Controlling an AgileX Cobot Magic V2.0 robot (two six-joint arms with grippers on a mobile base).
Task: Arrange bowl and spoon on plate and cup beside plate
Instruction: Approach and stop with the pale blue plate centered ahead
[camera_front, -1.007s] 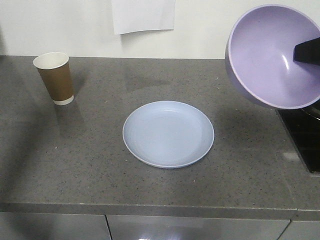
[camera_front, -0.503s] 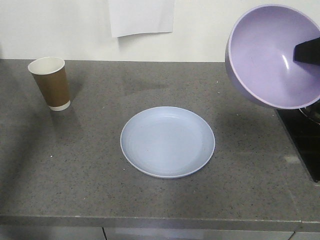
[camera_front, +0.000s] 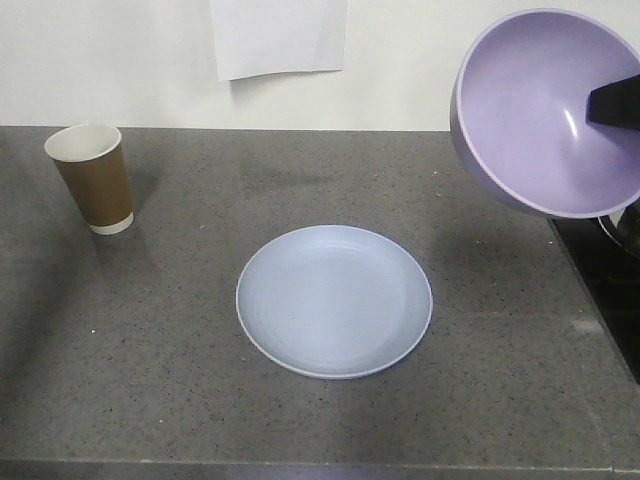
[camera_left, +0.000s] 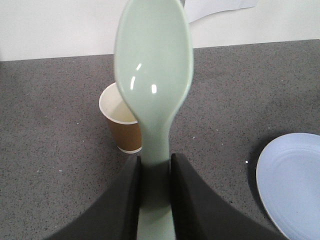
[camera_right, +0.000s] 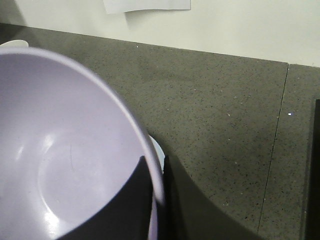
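Plate (camera_front: 334, 300) lies flat mid-counter (camera_front: 180, 330), nothing on it. Bowl (camera_front: 540, 110) is up in the air at right, tilted, its mouth facing the front camera. Right gripper (camera_right: 152, 200) is clamped on the bowl's rim, one dark finger (camera_front: 612, 103) inside. Cup (camera_front: 92, 178) stands upright far left, well apart from the plate. Spoon (camera_left: 152, 80) is off the counter, handle pinched between the left gripper (camera_left: 155, 170) fingers, scoop end pointing outward.

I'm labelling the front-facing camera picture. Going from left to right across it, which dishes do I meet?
cup → plate → bowl, held tilted in the air at the right edge.
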